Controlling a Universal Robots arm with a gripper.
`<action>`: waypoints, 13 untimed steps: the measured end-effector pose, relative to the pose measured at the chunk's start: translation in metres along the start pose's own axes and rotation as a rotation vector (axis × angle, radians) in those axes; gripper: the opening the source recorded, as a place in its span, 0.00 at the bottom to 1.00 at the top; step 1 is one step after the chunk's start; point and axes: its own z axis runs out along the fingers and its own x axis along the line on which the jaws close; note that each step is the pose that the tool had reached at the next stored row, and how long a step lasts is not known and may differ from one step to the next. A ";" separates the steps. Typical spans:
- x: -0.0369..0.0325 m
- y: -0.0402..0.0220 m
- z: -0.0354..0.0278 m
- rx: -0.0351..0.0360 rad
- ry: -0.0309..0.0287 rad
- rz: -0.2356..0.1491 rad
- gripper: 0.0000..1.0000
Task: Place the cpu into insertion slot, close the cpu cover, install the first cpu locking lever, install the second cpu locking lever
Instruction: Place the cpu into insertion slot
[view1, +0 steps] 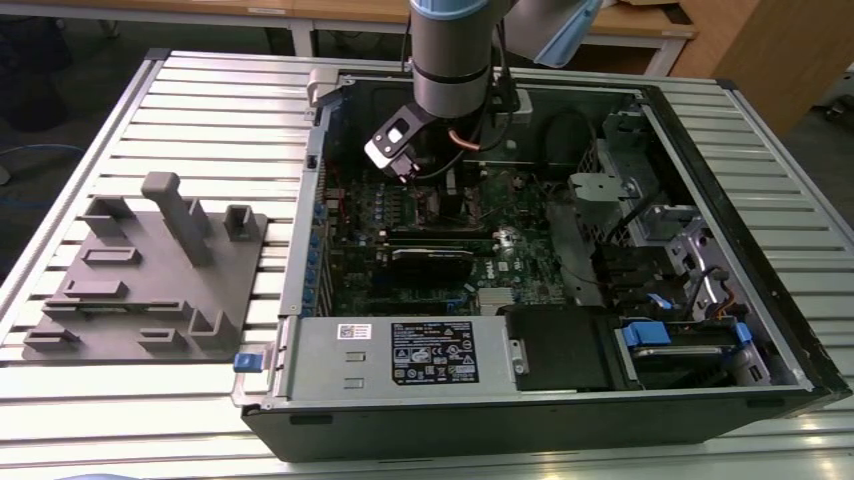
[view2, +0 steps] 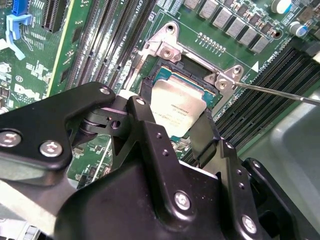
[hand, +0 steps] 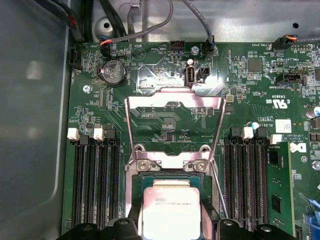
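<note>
The gripper (view2: 177, 125) is down inside the open computer case (view1: 534, 430), at about 11 o'clock of the motherboard in the exterior view, with its jaws pressed against opposite edges of the cpu (view2: 176, 102), pinching it. The cpu lies within the silvery rim of the insertion slot (hand: 147, 165); whether it is fully seated cannot be told. The cpu cover (hand: 172, 101) stands swung open off the slot, a thin locking lever (view2: 280, 93) juts free beside it, and a grey fixture tray (view1: 147, 290) lies at 9 o'clock of the case.
</note>
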 end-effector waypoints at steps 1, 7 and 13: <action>0.0000 0.0000 0.0001 -0.0001 0.0001 0.000 0.54; 0.0000 -0.0002 0.0023 0.0000 0.0001 0.000 0.54; -0.0001 -0.0004 0.0037 0.0001 -0.0002 0.000 0.54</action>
